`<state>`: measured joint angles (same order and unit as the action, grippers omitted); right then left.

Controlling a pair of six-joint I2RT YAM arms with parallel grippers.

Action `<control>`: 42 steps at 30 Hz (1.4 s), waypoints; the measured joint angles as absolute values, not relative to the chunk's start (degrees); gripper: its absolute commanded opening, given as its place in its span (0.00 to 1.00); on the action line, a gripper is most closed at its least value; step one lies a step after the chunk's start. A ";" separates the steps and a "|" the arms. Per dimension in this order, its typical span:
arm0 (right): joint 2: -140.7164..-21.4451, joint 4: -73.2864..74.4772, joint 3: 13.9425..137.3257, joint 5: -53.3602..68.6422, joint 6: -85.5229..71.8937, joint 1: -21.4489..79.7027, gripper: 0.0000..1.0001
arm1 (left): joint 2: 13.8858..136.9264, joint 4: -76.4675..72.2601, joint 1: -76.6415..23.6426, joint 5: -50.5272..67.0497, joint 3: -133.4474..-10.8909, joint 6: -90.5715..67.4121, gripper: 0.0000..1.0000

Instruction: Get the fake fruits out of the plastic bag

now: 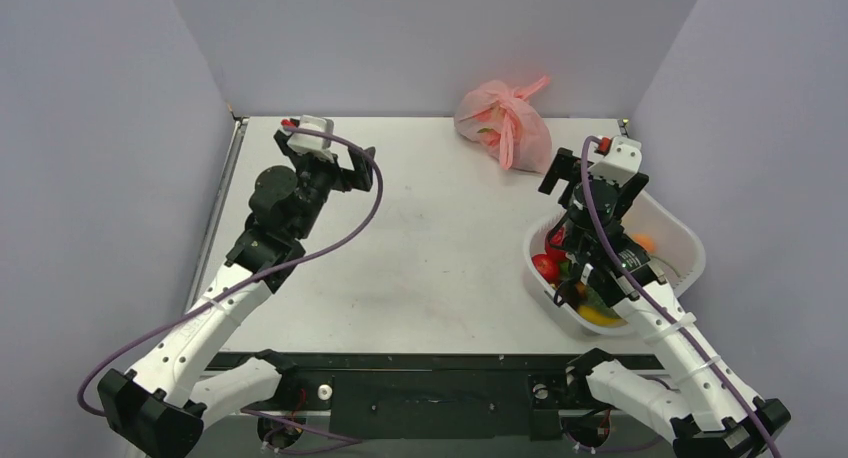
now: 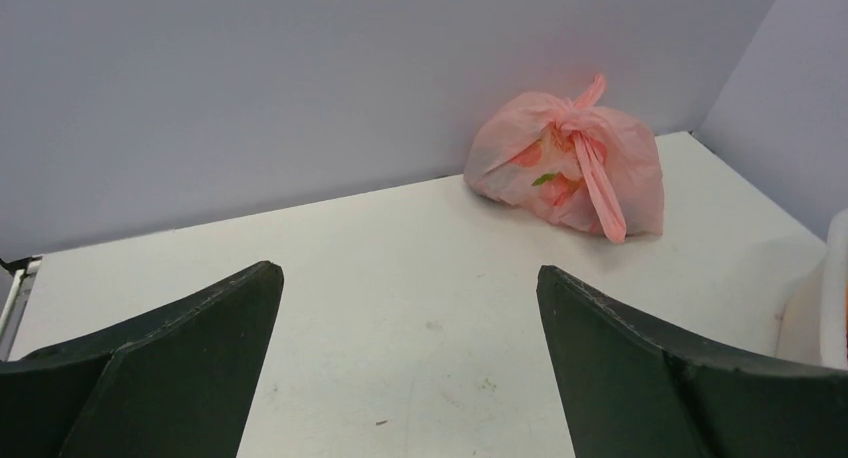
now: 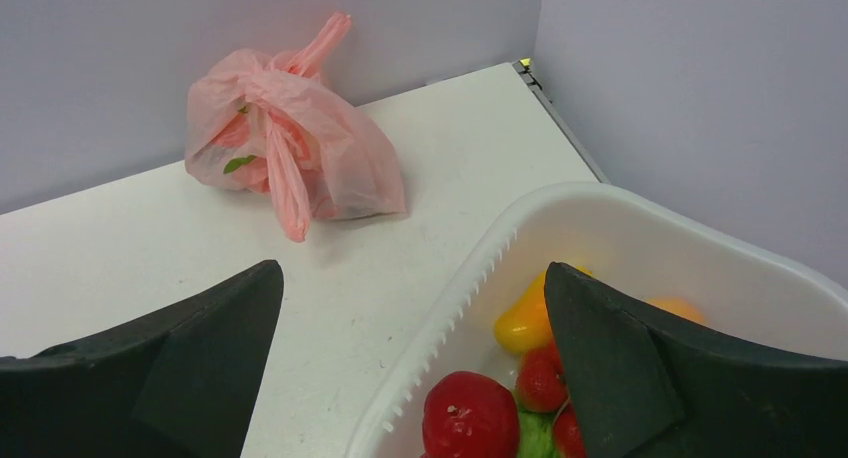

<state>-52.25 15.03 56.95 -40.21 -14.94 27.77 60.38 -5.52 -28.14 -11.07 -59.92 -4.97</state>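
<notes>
Top external view: my left fingers (image 1: 360, 166) and right fingers (image 1: 560, 171) gape wide, holding nothing, while the knotted plastic bag (image 1: 503, 123) sits far right on the tabletop (image 1: 430, 238), with fake fruits (image 3: 470, 418) in the near-right basket (image 1: 680, 240).

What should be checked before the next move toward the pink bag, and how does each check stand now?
1. Left gripper open and empty: ok.
2. Right gripper open and empty: ok.
3. Plastic bag mouth open: not ok, its handles look knotted.
4. Fake fruits inside the bag: ok, shapes show through the plastic.
5. Bare table between the left gripper and the bag: ok.
6. Right gripper clear of the white basket: cannot tell, it hangs over the rim.
</notes>
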 measured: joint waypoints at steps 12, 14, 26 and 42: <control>-57.54 15.11 60.62 -39.11 -18.33 29.23 1.00 | 56.60 -9.74 -34.52 -18.59 -51.75 1.17 1.00; -59.83 15.03 61.67 -38.63 -18.87 29.26 1.00 | 56.93 -9.96 -35.27 -19.55 -51.75 2.00 1.00; -81.97 13.04 73.67 -34.94 -19.16 25.56 0.97 | 59.42 -10.98 -35.55 -24.21 -50.92 4.36 1.00; -113.91 14.63 101.62 -21.78 -15.27 15.42 0.97 | 62.24 -11.46 -35.53 -24.45 -50.92 5.41 1.00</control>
<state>-113.91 14.63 101.62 -21.78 -15.27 15.42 62.24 -11.46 -35.53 -24.45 -50.92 5.41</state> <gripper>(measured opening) 0.969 0.997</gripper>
